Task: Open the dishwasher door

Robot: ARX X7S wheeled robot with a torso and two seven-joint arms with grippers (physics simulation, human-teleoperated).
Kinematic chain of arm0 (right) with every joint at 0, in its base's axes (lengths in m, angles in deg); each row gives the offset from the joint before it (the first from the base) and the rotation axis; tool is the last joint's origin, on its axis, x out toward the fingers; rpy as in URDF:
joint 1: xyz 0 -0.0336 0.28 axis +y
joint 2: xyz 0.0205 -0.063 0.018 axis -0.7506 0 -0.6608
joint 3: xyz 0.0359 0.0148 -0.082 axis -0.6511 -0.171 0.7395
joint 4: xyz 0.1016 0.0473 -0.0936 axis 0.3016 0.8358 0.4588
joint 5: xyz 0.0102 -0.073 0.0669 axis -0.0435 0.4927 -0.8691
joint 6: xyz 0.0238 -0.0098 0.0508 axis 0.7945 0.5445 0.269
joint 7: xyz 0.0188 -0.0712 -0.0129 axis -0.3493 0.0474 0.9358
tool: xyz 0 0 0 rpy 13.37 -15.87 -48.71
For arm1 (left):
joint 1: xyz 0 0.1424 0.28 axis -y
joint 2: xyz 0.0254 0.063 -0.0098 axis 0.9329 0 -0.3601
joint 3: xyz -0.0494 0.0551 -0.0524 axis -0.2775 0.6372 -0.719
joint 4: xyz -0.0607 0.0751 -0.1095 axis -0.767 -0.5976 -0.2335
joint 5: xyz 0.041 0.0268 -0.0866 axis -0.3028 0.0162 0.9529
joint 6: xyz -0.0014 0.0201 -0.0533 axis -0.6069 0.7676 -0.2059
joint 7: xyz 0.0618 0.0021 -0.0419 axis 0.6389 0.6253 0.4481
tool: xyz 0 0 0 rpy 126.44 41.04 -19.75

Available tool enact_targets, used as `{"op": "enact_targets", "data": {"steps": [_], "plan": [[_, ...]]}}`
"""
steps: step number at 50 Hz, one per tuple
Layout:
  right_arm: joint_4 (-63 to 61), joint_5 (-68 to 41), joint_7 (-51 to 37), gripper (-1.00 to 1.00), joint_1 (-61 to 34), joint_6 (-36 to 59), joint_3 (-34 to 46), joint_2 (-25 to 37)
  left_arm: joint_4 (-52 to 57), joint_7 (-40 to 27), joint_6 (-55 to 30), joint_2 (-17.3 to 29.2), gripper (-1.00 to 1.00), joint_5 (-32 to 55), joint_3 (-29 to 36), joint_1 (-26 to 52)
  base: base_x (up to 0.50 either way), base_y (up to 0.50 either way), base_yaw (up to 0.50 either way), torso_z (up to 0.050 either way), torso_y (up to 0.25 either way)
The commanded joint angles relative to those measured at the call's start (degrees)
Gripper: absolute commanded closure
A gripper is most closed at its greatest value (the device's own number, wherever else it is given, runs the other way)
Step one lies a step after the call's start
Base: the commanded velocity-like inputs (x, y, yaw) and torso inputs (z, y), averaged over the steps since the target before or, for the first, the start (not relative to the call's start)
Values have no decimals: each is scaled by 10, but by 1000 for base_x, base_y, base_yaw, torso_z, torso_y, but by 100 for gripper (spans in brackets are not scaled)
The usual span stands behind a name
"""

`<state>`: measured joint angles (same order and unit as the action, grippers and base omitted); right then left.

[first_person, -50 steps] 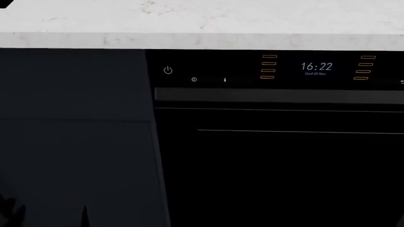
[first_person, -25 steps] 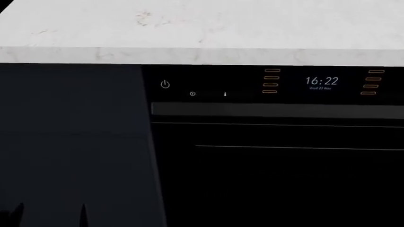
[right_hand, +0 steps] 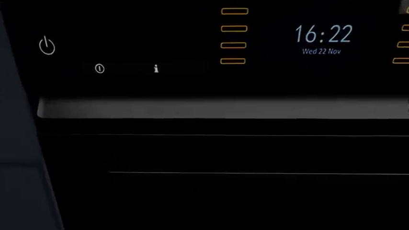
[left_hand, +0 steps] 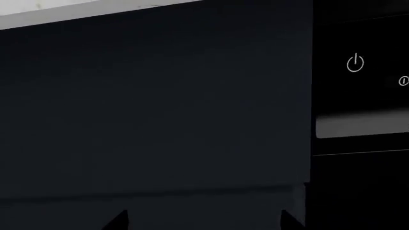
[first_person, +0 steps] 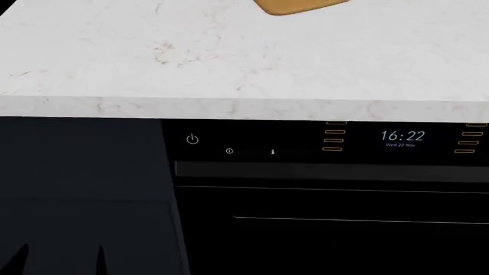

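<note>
The dishwasher door (first_person: 328,229) was seen in the head view as a glossy black front under the white marbled countertop (first_person: 229,63), filling the lower right of that view, and it appeared shut, flush with its surround. Along its top, a power symbol (first_person: 192,139), stacked orange bars (first_person: 333,136) and blue clock digits (first_person: 402,136) reading 16:22 were displayed, with a dark bar handle (first_person: 328,171) just beneath and a thin silver line (first_person: 359,219) lower down. A matte navy cabinet front (first_person: 77,189) was set directly to the left of the door. Part of an orange-brown object (first_person: 294,6) was cut off by the frame at the far edge of the countertop; what it was could not be told. Of the left gripper (first_person: 57,260), only two dark fingertips were visible at the lower left of the head view, in front of the cabinet front; they stood apart with a clear gap and nothing was held between them, and no contact with the cabinet could be confirmed. The same two tips (left_hand: 118,220) were shown in the left wrist view, spread wide against the cabinet panel, with the door's edge and handle end off to one side. The right gripper was not seen in any view; only the door's control strip and handle were faced by the right wrist camera.
</note>
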<state>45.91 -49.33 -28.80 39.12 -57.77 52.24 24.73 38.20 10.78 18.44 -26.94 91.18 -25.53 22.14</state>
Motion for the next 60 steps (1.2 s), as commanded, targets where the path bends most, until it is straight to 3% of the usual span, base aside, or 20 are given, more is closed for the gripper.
{"op": "enact_targets", "data": {"steps": [1, 10, 16, 32, 60], "plan": [[-4, -2, -2, -100, 3, -3, 1, 3, 3, -4, -1, 3, -100, -1, 4, -1, 0, 0, 0, 0, 0], [-61, 83, -40, -100, 13, 50, 21, 40, -3, -5, 6, 6, -100, -1, 8, 2, 0, 0, 0, 0, 0], [-127, 187, -51, -100, 23, 146, 59, 89, 1, -8, 5, 7, -100, -1, 10, 0, 0, 0, 0, 0, 0], [-126, 339, -27, -100, -9, 271, 121, 153, 7, -14, 8, 12, -100, 0, 12, -4, 0, 0, 0, 0, 0], [-122, 466, 60, -100, -80, 385, 178, 206, 7, -22, 14, 16, -100, 1, 20, -2, 0, 0, 0, 0, 0]]}}
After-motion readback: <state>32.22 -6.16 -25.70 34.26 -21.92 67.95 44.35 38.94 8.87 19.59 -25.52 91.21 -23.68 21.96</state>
